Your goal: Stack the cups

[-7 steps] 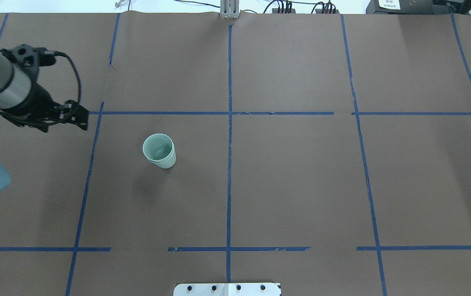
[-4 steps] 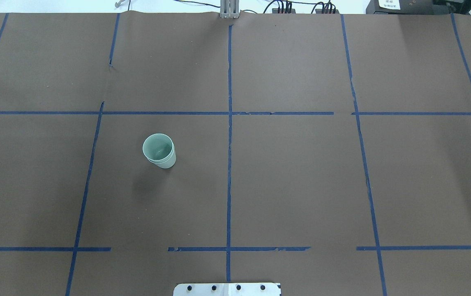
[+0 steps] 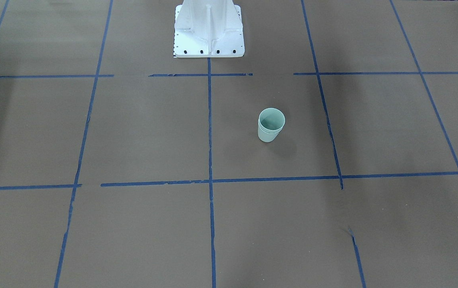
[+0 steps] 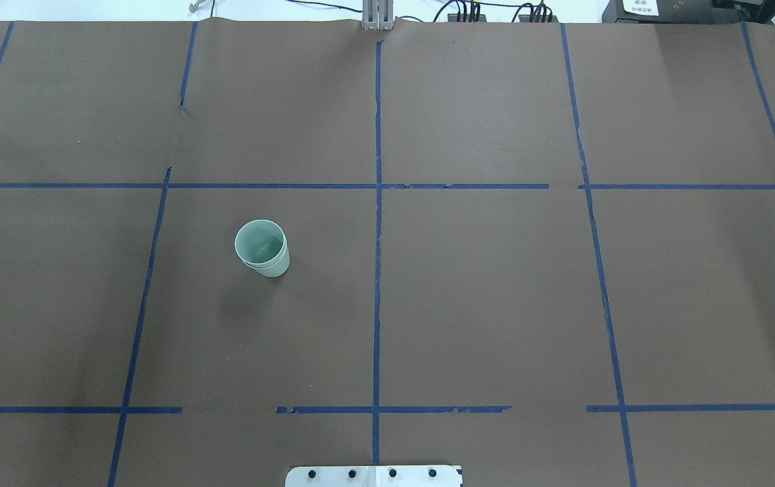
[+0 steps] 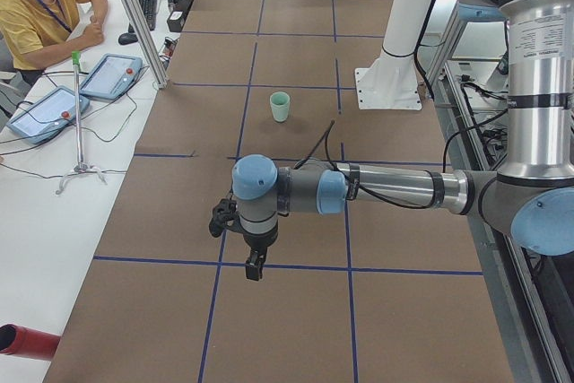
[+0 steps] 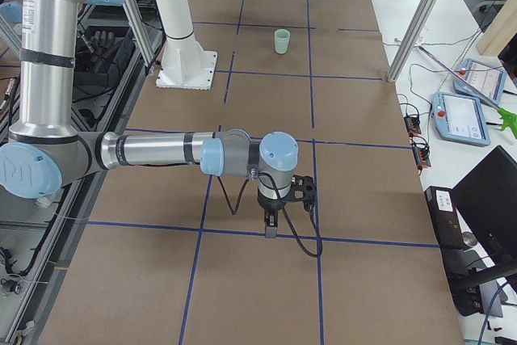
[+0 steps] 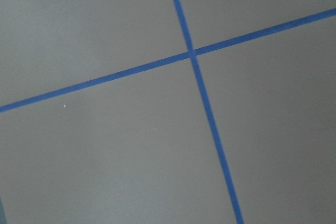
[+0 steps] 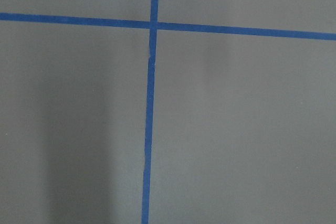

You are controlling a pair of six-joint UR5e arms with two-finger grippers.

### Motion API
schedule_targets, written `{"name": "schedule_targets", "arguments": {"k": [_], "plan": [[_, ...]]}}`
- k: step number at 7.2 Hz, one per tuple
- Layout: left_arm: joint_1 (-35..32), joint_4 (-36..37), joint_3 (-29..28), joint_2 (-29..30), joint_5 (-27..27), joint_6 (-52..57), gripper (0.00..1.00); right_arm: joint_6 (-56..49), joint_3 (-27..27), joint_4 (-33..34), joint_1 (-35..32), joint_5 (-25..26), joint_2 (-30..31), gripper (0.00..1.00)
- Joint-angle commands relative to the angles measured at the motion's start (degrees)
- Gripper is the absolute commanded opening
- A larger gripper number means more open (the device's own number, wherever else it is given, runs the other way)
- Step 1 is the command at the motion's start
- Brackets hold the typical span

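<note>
The two pale mint-green cups [image 4: 262,248] stand upright, one nested inside the other, on the brown table left of centre. The stack also shows in the front-facing view [image 3: 271,125], the left view [image 5: 280,106] and the right view [image 6: 281,41]. My left gripper [image 5: 255,268] hangs over the table's left end, far from the cups. My right gripper [image 6: 271,228] hangs over the table's right end, also far away. Both show only in the side views, so I cannot tell whether they are open or shut. The wrist views show only brown table and blue tape.
Blue tape lines [image 4: 377,203] grid the table. The white robot pedestal [image 3: 209,28] stands at the robot's side. An operator [image 5: 40,6] sits beyond the far edge with tablets [image 5: 108,73]. Another tablet [image 6: 464,115] lies off the table's edge.
My left arm, in the overhead view's upper left one second ago, has left that view to the left. The nested cups have not moved.
</note>
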State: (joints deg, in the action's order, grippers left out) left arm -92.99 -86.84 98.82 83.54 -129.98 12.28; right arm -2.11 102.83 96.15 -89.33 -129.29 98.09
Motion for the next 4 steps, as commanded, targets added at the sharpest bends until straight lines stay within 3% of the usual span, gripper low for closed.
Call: {"name": "schedule_targets", "arguments": {"k": [1, 4], "plan": [[-3.16, -0.17, -1.26, -0.84, -1.94, 0.38, 1.0, 0.0, 0.0, 0.0, 0.04, 0.0, 0.0, 1.0], [-3.08, -0.17, -0.47, -1.37, -1.59, 0.82, 1.0, 0.0, 0.0, 0.0, 0.04, 0.0, 0.0, 1.0]]}}
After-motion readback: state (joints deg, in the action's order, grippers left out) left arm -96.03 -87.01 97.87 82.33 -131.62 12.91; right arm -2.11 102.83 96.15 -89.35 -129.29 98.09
